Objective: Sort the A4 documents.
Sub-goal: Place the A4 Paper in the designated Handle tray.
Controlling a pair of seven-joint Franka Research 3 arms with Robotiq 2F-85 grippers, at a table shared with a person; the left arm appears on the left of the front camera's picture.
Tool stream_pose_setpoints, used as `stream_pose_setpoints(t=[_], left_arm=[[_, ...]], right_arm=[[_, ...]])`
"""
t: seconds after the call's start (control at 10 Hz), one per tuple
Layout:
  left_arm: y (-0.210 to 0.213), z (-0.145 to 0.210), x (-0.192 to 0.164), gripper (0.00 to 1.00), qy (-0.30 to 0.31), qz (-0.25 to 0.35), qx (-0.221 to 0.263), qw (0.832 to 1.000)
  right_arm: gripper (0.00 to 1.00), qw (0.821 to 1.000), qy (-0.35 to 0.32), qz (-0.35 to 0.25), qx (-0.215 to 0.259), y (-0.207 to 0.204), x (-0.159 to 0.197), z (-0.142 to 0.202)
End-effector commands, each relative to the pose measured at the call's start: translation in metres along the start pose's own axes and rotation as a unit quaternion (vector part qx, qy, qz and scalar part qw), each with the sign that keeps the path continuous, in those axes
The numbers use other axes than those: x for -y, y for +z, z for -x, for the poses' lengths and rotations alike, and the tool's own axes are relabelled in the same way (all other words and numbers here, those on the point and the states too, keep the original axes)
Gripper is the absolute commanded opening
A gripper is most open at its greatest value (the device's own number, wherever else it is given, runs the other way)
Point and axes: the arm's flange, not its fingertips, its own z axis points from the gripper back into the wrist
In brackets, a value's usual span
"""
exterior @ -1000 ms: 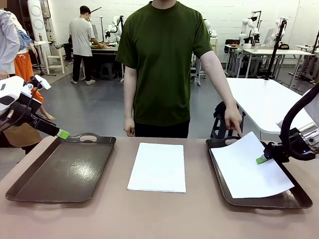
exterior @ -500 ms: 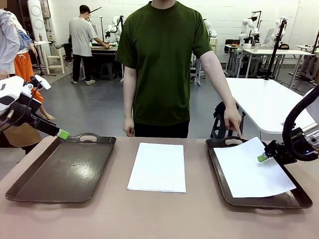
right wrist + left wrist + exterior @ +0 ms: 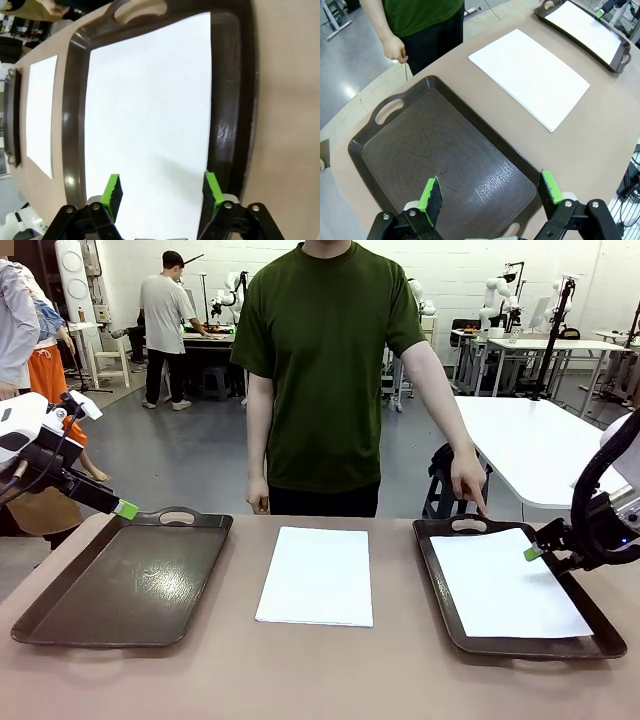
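Because the right jaws have just let go, table (image 3: 320, 680): we see a brown top shared with a person (image 3: 325, 360), carrying two trays with paper between them
Person: stands at the far side; one hand (image 3: 468, 485) points a finger down at the far handle of the right tray (image 3: 436, 580), as it did a second ago
Left tray (image 3: 130, 580): dark brown, bare inside; nothing sorted into it so far
Right tray: dark brown too; it holds the single sheet (image 3: 508, 585)
Pile of A4 documents (image 3: 317, 575): white, squared up, flat on the table between the trays, touching neither; we judge it the stock left to sort, so the freed gripper's next reach is here; peeling off one thin sheet may drag others
Single sheet: a second ago it hung tilted from the right gripper (image 3: 540, 552), a corner riding over the tray's rim; now it lies flat inside the walls; we take this placement as finished
Right gripper: then pinching the sheet's right edge; now its fingers stand spread with nothing between them, back at the tray's right rim; the right wrist view has the pads (image 3: 114, 190) parted above the paper
Left gripper (image 3: 125, 509): fingers spread wide, empty, unmoved over the far left corner of the left tray
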Motion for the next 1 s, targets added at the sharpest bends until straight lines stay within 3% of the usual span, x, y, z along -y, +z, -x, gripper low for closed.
stream_pose_setpoints(t=[0.0,0.9], left_arm=[[-0.0009,0.0018,-0.0033,1.0,-0.003,0.001,0.006,1.0],[-0.0009,0.0018,-0.0033,1.0,-0.003,0.001,0.006,1.0]], right_arm=[[1.0,1.0,-0.01,0.021,0.001,0.0083,-0.002,0.0017],[1.0,1.0,0.0,0.009,0.007,0.0102,-0.0004,-0.0021]])
